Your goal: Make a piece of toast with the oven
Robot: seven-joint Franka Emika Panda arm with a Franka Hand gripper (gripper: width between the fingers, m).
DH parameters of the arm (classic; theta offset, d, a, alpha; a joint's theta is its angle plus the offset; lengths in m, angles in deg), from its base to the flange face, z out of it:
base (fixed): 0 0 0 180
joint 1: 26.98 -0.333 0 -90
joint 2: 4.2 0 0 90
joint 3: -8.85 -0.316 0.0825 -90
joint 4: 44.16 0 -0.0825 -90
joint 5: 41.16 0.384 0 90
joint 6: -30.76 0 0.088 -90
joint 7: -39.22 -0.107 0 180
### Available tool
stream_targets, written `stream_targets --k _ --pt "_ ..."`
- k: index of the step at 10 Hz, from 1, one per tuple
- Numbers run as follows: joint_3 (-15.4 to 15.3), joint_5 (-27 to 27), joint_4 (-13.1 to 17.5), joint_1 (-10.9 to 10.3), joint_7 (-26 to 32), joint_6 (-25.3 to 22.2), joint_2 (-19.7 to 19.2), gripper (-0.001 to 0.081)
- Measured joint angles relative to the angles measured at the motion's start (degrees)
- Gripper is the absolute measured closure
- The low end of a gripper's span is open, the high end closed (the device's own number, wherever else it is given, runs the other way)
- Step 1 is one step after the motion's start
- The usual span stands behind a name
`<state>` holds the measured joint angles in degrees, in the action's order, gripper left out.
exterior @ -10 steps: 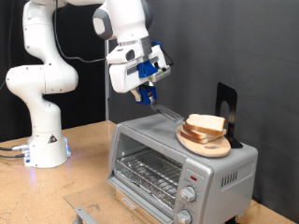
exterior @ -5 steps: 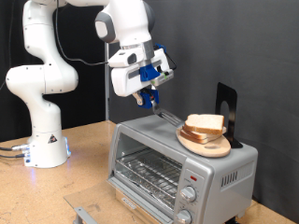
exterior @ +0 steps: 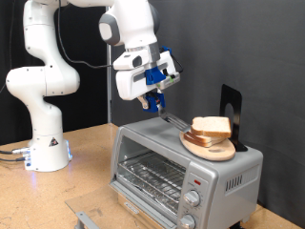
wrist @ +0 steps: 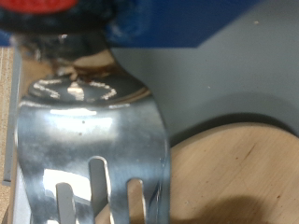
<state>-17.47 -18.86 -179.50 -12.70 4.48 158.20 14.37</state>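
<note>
— What has changed since half a second ago?

— The gripper point(exterior: 152, 99) has slid a little toward the exterior view's right, closer to the bread; it stands at much the same height above the oven point(exterior: 187, 168). The top slice of bread has shifted a little to the right; the plate and oven have not moved.

— Is it holding anything?

— Yes — its fingers are closed on the handle of a slotted metal spatula point(exterior: 172, 118), which slants down and to the exterior view's right from the fingertips, blade low over the oven's top. In the wrist view the spatula point(wrist: 93, 140) fills the picture: shiny, curved, with slots in the blade.

— And the piece of toast?

— The piece of toast point(exterior: 211, 126) lies below the gripper and to its right in the exterior view, just beyond the spatula's blade, stacked with a second slice on a round wooden plate point(exterior: 213, 149) on the oven's roof. It is pale, roughly square, with a light-brown crust.

— The oven itself?

— Boxy and silver, directly beneath the gripper, with its glass door hanging open, a wire rack inside and two round knobs at the front. The wrist view shows the plate's point(wrist: 243, 177) wood grain past the spatula.
</note>
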Motion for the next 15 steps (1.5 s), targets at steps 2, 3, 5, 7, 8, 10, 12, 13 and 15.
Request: stream_targets --k 2,3,5,7,8,10,12,13,15 --pt "-0.14 -0.77 0.47 0.00 -0.86 0.45 -0.83 0.0366" --pt "-0.24 -1.10 0.62 0.00 -1.24 0.67 -1.08 0.0366" --pt "-0.60 -1.81 1.00 0.00 -1.98 1.19 -1.79 0.0366" --pt "-0.86 -2.28 1.34 0.00 -2.65 1.62 -2.45 0.0366" --pt "-0.99 -2.31 1.41 0.00 -2.76 1.82 -2.57 0.0366" --pt "-0.99 -1.75 1.50 -0.18 -0.42 1.66 -2.72 0.0366" --pt "-0.80 -0.71 1.51 -0.29 4.62 1.46 -2.72 0.0366" --pt "-0.80 -0.64 1.51 -0.28 5.59 1.47 -2.73 0.0366" --pt "-0.80 -0.64 1.57 -0.26 6.03 1.60 -2.93 0.0366"
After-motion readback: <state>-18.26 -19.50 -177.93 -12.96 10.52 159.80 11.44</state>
